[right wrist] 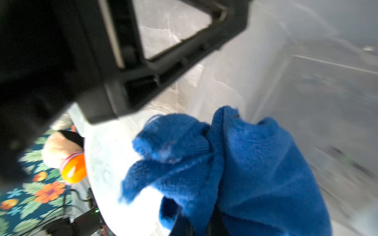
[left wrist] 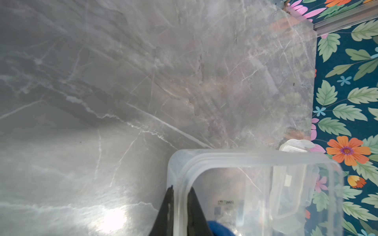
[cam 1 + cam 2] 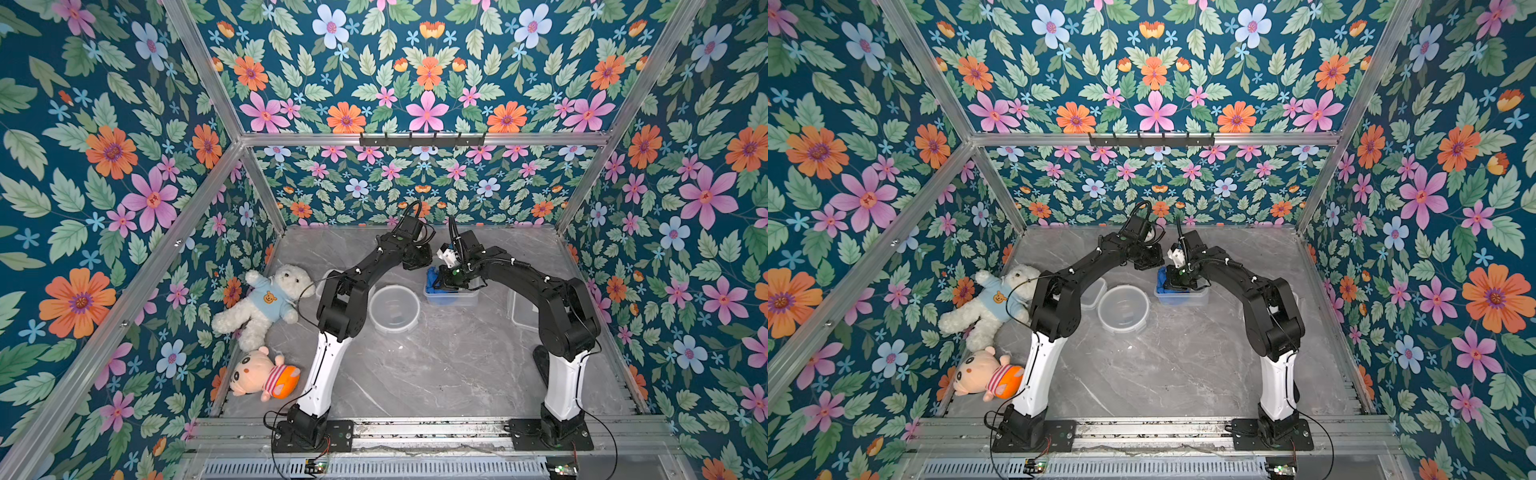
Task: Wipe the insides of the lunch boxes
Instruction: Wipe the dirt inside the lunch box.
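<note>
Right gripper [image 3: 445, 286] holds blue cloth [image 1: 235, 163] inside the rectangular lunch box [image 3: 457, 300].

cloth [image 1: 235, 163]: deep blue, plain
rectangular tub [image 3: 469, 297]: clear, slightly milky
round tub [image 3: 394, 309]: clear, whitish rim
table [image 3: 436, 365]: grey marble with thin white veins
walls [image 3: 124, 166]: dark teal print with green leaves and orange, pink and pale-blue flowers
bear [image 3: 266, 305]: white fur, light-blue top with a yellow-orange bear face
doll [image 3: 253, 374]: peach head, pink-and-white stripes, orange lower half
arms [image 3: 324, 374]: white lower links, black upper links
frame [image 3: 424, 139]: silver
</note>
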`<state>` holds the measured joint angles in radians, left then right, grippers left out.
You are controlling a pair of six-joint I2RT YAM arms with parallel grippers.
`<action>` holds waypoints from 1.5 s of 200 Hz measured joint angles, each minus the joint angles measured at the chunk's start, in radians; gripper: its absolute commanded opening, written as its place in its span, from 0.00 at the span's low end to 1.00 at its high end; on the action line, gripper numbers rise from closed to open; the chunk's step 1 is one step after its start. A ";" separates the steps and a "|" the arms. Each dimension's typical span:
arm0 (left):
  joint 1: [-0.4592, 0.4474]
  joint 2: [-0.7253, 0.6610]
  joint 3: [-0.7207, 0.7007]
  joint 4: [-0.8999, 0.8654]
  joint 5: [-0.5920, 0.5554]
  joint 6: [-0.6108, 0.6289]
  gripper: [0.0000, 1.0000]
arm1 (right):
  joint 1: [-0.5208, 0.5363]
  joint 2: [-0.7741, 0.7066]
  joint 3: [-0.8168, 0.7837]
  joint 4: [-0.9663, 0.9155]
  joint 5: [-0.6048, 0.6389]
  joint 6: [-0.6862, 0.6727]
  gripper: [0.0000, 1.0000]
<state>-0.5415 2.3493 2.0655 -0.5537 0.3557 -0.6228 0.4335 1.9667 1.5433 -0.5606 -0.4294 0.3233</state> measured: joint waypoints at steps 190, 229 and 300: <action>-0.013 0.010 0.032 -0.001 -0.036 0.003 0.14 | -0.011 0.348 0.611 -0.303 0.756 -0.134 0.00; -0.012 0.022 0.045 0.000 -0.043 0.000 0.14 | -0.011 0.389 0.678 -0.251 0.493 -0.111 0.00; -0.015 0.025 0.047 -0.014 -0.031 0.016 0.15 | -0.084 0.308 0.527 -0.127 0.129 0.056 0.00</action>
<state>-0.5564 2.3741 2.1128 -0.5682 0.3244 -0.6067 0.3500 2.2749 2.0701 -0.6876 -0.3008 0.3794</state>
